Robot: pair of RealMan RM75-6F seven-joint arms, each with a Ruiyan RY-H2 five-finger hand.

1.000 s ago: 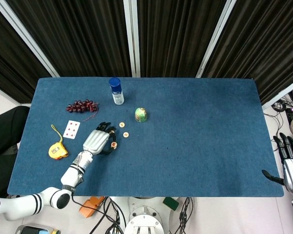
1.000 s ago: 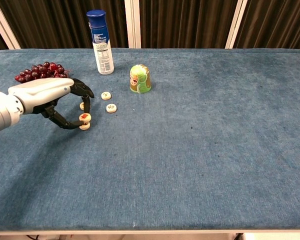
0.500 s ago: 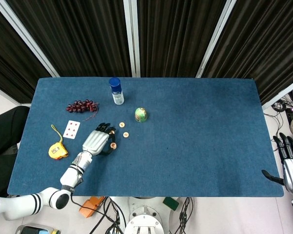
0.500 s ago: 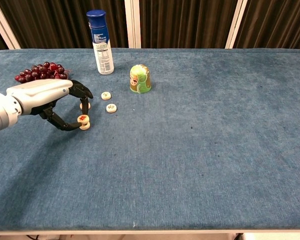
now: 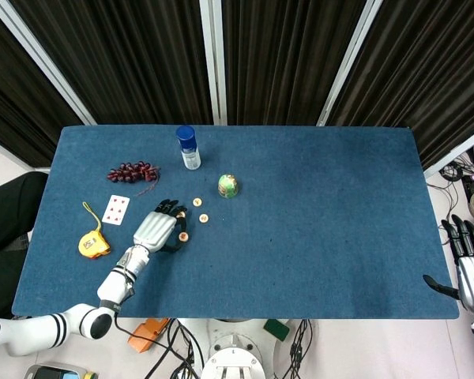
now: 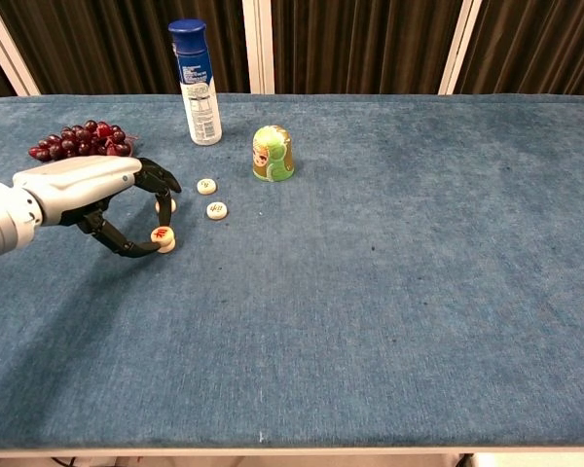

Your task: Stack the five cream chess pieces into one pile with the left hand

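Observation:
Flat cream chess pieces lie left of the table's middle. My left hand (image 6: pixel 83 188) (image 5: pixel 158 229) pinches a red-marked cream piece (image 6: pixel 161 234) between thumb and a fingertip. That piece sits tilted on top of another cream piece (image 6: pixel 168 244). One more piece (image 6: pixel 163 205) shows behind the curled fingers. Two loose pieces lie further right, one nearer the bottle (image 6: pixel 206 186) (image 5: pixel 197 202) and one closer to me (image 6: pixel 216 209) (image 5: pixel 204 218). My right hand (image 5: pixel 468 272) hangs off the table's right edge, fingers apart, holding nothing.
A blue-capped bottle (image 6: pixel 195 83) and a green painted doll (image 6: pixel 272 154) stand behind the pieces. Dark grapes (image 6: pixel 76 139) lie at the far left. The head view also shows a playing card (image 5: pixel 116 209) and a yellow tape measure (image 5: pixel 93 245) left of my hand.
My left hand has barely moved and still holds the red-marked piece on the piece beneath it. The right hand has not moved.

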